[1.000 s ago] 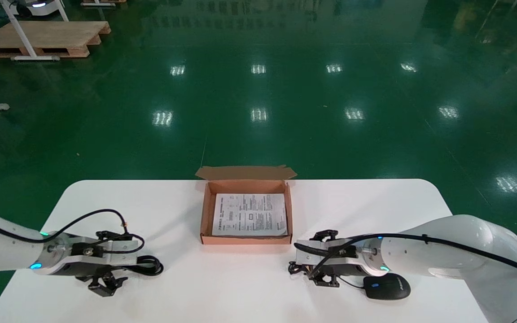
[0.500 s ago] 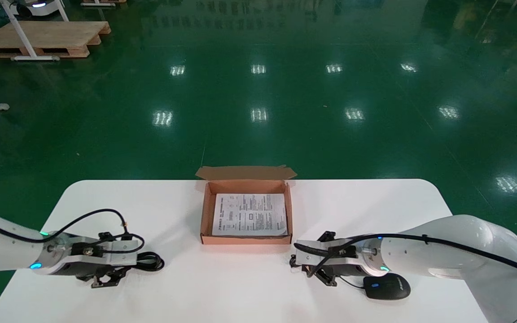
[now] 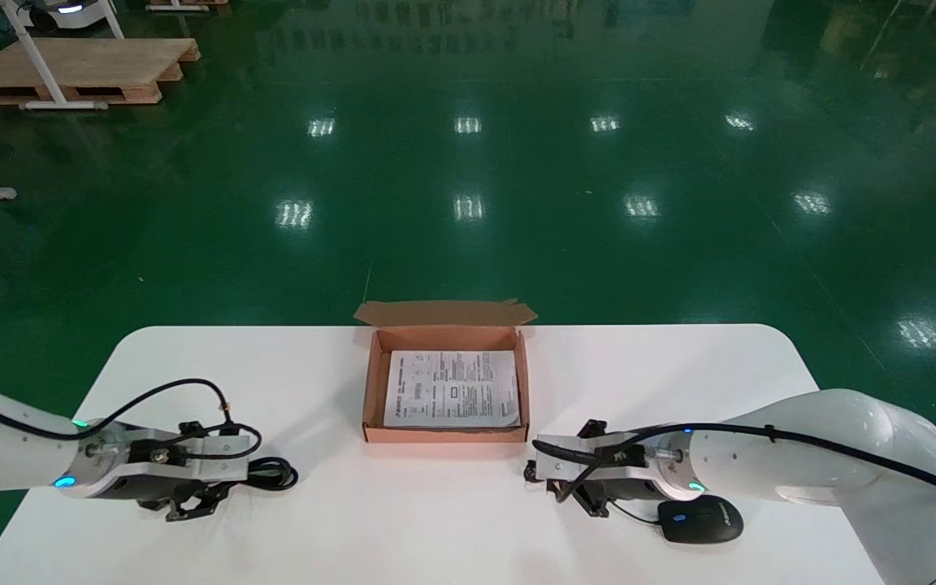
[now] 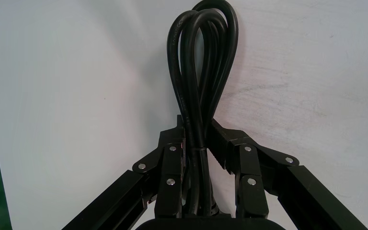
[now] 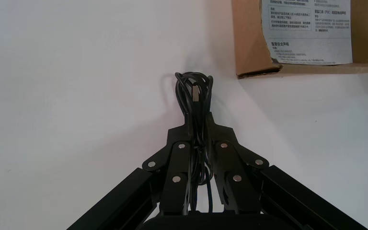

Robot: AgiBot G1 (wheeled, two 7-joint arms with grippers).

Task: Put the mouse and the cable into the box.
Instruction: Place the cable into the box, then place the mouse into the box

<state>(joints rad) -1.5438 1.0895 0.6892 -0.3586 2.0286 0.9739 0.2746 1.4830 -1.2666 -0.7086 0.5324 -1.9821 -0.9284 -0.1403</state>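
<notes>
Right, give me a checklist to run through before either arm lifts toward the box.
1. Left gripper shut on the coiled cable: ok.
2. Right gripper shut on the bundled mouse cord: ok.
3. Mouse itself gripped: not ok; it lies on the table beside the right gripper, and only its cord is held.
4. Box open, flap folded back: ok.
5. Room inside the box: ok; only a flat printed sheet lies in it.
6. Both grips firm enough to lift: cannot tell.
</notes>
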